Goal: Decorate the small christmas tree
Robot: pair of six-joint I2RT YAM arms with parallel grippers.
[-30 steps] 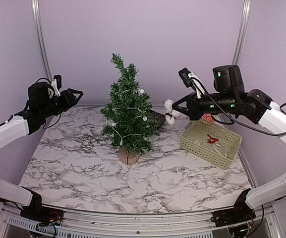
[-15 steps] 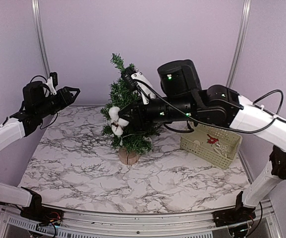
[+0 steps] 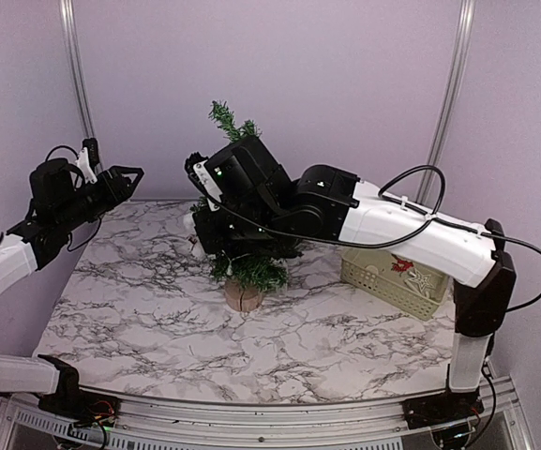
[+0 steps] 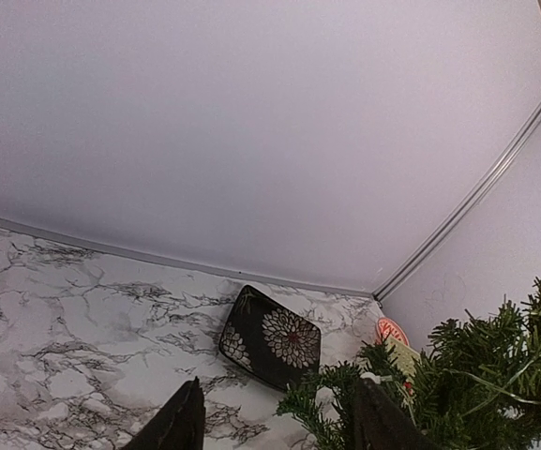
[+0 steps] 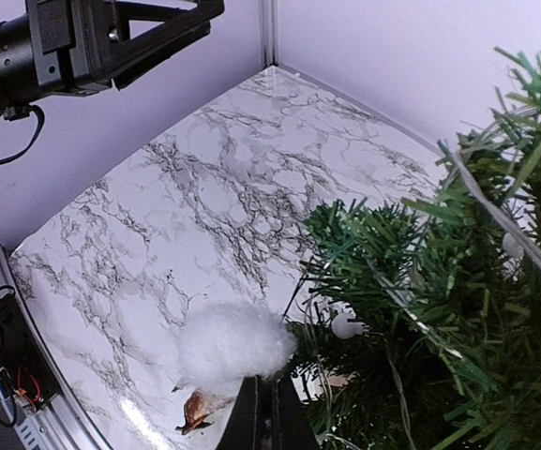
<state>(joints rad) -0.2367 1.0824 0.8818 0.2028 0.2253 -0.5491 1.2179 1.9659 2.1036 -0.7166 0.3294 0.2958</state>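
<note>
The small christmas tree (image 3: 249,267) stands mid-table on its log-slice base (image 3: 243,296), strung with a white bead garland. My right arm reaches across its front and hides most of it. My right gripper (image 5: 271,413) is shut on a white fluffy ornament (image 5: 232,345) with a brown bit below, which hangs against the tree's (image 5: 448,300) lower left branches. In the overhead view that ornament (image 3: 195,246) shows at the tree's left edge beside the right gripper (image 3: 201,232). My left gripper (image 3: 125,181) hovers open and empty at the far left, apart from the tree (image 4: 495,375).
A pale green basket (image 3: 399,277) with small ornaments sits to the right of the tree. A dark flower-patterned plate (image 4: 270,337) lies behind the tree near the back wall. Marble tabletop (image 3: 157,309) spreads left and in front. Walls close off the back and both sides.
My right arm has swung from above the basket leftward across the tree, carrying the white ornament to the tree's lower left side. My left gripper drew back a little to the left.
</note>
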